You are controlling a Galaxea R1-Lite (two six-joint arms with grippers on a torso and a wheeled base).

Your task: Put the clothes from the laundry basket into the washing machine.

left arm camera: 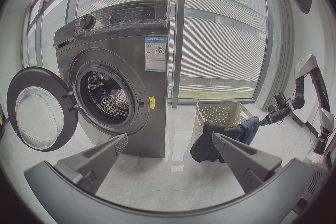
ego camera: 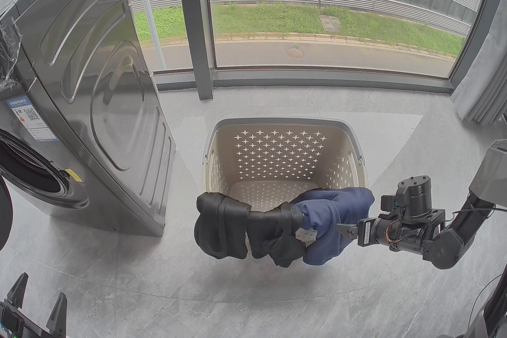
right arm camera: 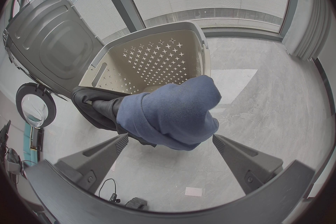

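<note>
LAUNDRY STILL TO LOAD: A beige perforated plastic laundry basket (ego camera: 285, 143) stands on the grey tiled floor (ego camera: 401, 143) before a tall window (ego camera: 327, 1). To its left is a grey front-loading washing machine (ego camera: 105, 91), whose round glass-paned door (left arm camera: 38, 109) is swung wide open. Two garments hang over the basket's near rim: a black one (ego camera: 222, 228) on the left and a blue one (ego camera: 332, 217) on the right, bunched together where they meet. Behind them the basket's star-punched floor lies bare.

The right gripper (ego camera: 346, 229) sits level with the rim, just beside the blue garment on its right, its fingers spread wide and holding nothing; whether a tip touches the cloth cannot be told. The left gripper (ego camera: 38, 297), also spread wide and empty-handed, waits at the near left, facing the machine's steel drum (left arm camera: 106, 93), where only metal shows.

By this evidence the job is barely begun. Neither garment has left the basket, none shows in the drum, and both must yet be gripped, carried left and pushed through the open door.
</note>
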